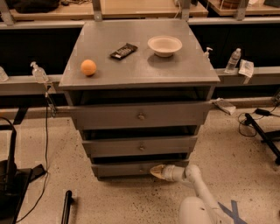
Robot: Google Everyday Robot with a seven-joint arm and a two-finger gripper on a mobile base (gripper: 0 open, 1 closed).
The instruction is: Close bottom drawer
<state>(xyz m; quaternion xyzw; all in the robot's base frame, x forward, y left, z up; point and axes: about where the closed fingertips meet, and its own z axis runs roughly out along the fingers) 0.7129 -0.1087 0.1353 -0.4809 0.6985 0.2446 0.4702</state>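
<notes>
Tool (158, 171), seemingly clenched to one point, sits low at the front of the bottom drawer (127, 169), just right of its knob (141, 167), with the slightly open drawer lying behind it toward the cabinet (140, 87).

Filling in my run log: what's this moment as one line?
gripper: low, at bottom drawer front, right of centre | drawer: appears slightly open | step: close not yet done

Lab: speckled floor (245, 148), loose cables (46, 131), sanitizer bottles (38, 72), benches (131, 8) behind 3-drawer cabinet (140, 65); gripper (158, 171) at cabinet's bottom front edge.
</notes>
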